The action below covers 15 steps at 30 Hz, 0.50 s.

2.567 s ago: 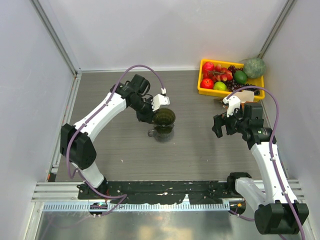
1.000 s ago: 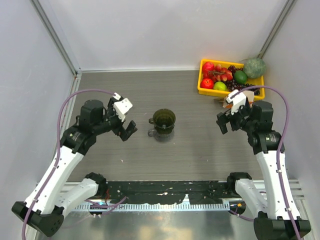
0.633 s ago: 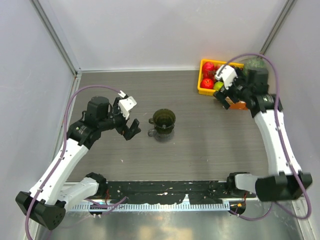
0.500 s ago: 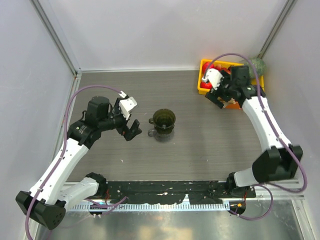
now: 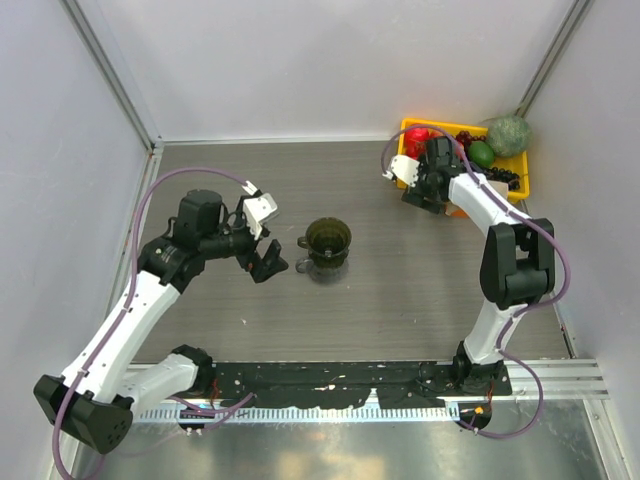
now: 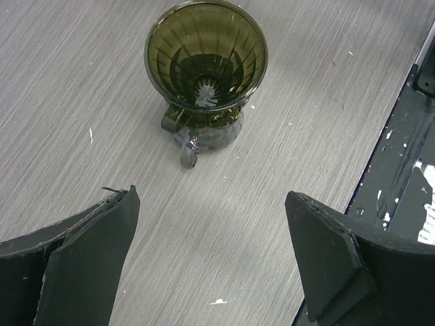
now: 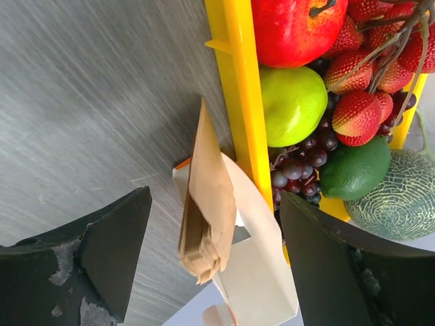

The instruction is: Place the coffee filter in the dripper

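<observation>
The dripper [image 5: 328, 240], a dark olive cup with a small handle, stands upright mid-table; the left wrist view looks down into the empty dripper [image 6: 206, 64]. My left gripper [image 5: 270, 262] hangs open just left of it, and the left gripper [image 6: 211, 198] has only bare table between its fingers. A stack of tan paper coffee filters [image 7: 209, 204] stands on edge in a white card box [image 7: 262, 285] against the yellow tray. My right gripper [image 5: 418, 196] hovers over it. The right gripper [image 7: 216, 198] is open, one finger on each side of the stack, apart from it.
A yellow fruit tray [image 5: 522, 162] sits at the back right, its rim [image 7: 241, 75] right beside the filter box. It holds an apple, pear, lime, grapes and lychees. A green melon [image 5: 508, 135] lies behind it. Walls close off the left, back and right.
My right arm swung from the table's right side up and left to the filter box by the tray. My left gripper opened and drew back from the dripper.
</observation>
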### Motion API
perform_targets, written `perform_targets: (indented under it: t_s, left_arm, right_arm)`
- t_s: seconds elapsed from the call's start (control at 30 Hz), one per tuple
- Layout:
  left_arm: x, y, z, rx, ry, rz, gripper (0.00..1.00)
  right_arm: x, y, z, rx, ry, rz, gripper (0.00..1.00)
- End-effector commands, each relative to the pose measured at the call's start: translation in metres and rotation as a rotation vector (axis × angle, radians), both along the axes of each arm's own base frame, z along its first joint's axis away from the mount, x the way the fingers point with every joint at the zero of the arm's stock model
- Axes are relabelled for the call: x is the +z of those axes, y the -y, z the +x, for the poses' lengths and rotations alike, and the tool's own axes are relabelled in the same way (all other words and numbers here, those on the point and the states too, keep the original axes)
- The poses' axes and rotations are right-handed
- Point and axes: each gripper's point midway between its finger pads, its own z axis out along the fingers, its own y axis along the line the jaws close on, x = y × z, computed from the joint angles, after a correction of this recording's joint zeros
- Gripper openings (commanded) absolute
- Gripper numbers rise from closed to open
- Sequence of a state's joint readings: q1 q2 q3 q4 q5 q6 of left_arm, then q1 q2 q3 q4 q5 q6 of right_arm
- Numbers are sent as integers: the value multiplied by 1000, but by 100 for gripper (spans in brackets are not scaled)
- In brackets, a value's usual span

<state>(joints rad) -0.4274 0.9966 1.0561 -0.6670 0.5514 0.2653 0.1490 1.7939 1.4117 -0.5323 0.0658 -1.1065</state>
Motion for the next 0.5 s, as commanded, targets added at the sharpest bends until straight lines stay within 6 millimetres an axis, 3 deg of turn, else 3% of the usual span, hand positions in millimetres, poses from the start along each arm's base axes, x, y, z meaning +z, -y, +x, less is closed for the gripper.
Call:
perform_targets:
  t_s: [0.0, 0.17, 0.33, 0.47]
  left_arm:
    - [18, 5, 2, -18, 20, -32, 99]
    - [16, 6, 4, -20, 16, -27, 99]
    - [14, 7, 7, -20, 13, -26, 99]
    - [16, 9, 8, -25, 12, -32, 99]
  right_arm:
    - [25, 4, 32, -2, 120, -57, 79]
    - [8, 7, 37, -4, 86, -85, 68]
    - [3, 6, 37, 2, 68, -84, 49]
    - [-2, 7, 34, 6, 53, -94, 44]
